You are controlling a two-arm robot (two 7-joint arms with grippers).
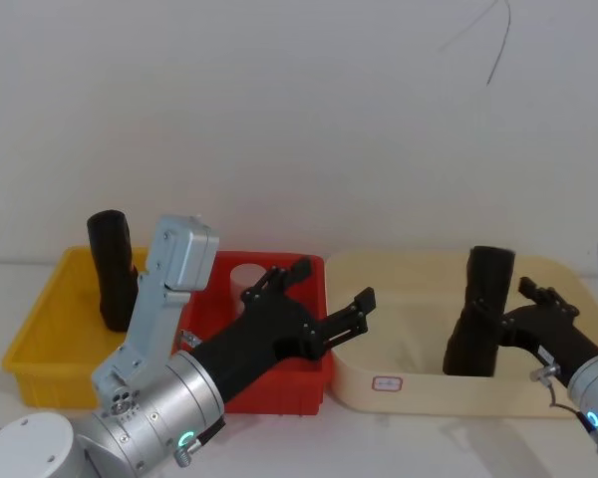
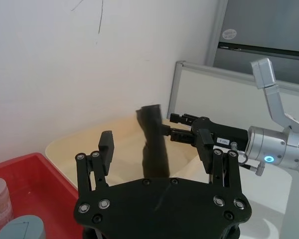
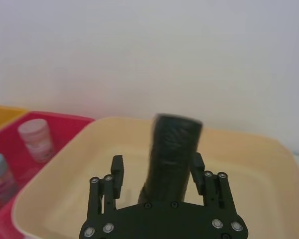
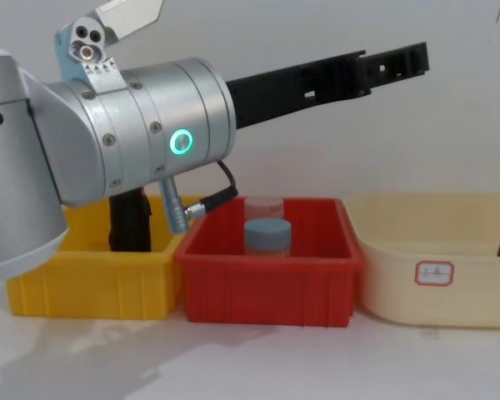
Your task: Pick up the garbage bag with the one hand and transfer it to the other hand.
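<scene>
Risks first. The garbage bag (image 1: 488, 274) stands tilted in the beige tub (image 1: 429, 383), base low near the tub floor; can't tell if it is lifted. The right gripper (image 3: 157, 165) sits around its middle but doesn't look clamped. A lift now would likely let the roll slip or tip over, since the plastic looks slick and soft. A hard squeeze could dent it so it hangs crooked for the handover. Second risk is the handover itself: the left gripper (image 1: 329, 285) points at the bag from over the red bin (image 4: 267, 283), and with little free roll above the right fingers, the two sets of fingers could knock together.

Right gripper: partly spread, straddling the bag. In the right wrist view one finger (image 3: 198, 167) touches the roll and the other stands off with a visible gap.

Left gripper: spread wide, holding nothing, touching nothing, well apart from the bag.

A second black roll (image 1: 110, 269) stands in the yellow bin (image 1: 40, 349); not the target.
</scene>
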